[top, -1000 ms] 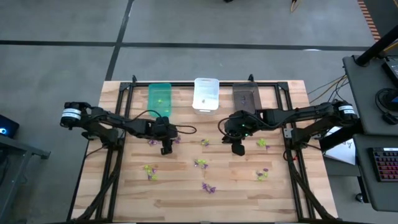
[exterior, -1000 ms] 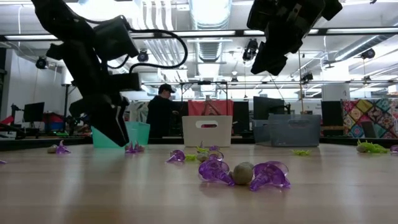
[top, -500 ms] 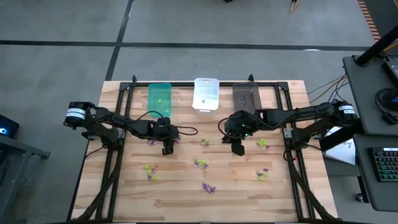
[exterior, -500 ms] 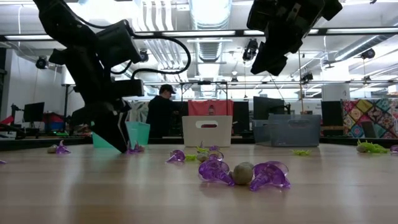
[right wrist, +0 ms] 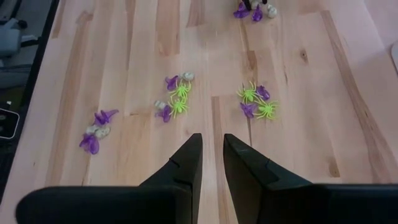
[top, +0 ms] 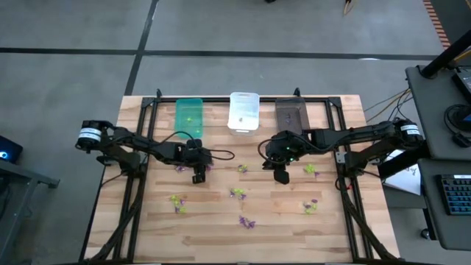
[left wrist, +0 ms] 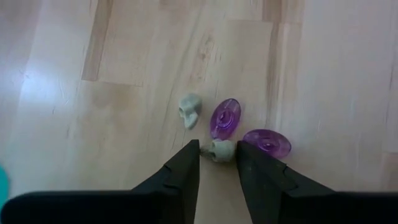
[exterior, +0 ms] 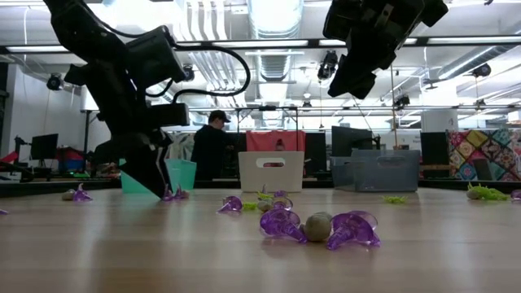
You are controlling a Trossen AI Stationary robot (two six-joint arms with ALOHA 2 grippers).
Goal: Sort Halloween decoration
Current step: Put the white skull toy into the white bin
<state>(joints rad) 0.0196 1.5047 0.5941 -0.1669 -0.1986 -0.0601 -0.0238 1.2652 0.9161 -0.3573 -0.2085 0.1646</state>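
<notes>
- Left end effector [left wrist: 217, 151] is down at the table [top: 147, 221], its fingertips [left wrist: 190, 149] bracketing a small greyish trinket [left wrist: 222, 150]; whether they actually pinch it, I cannot tell.
- Just past it lie a grey skull [left wrist: 189, 110] and two purple pieces [left wrist: 225, 117].
- Right end effector [right wrist: 211, 146] hangs above the table with a narrow gap between its fingers, nothing in it.
- Below it, yellow-green spiders [right wrist: 180, 98] and purple bits lie scattered in clusters.
- The green bin [top: 188, 115], white bin [top: 243, 111] and dark grey bin [top: 290, 115] line the table's far edge.
</notes>
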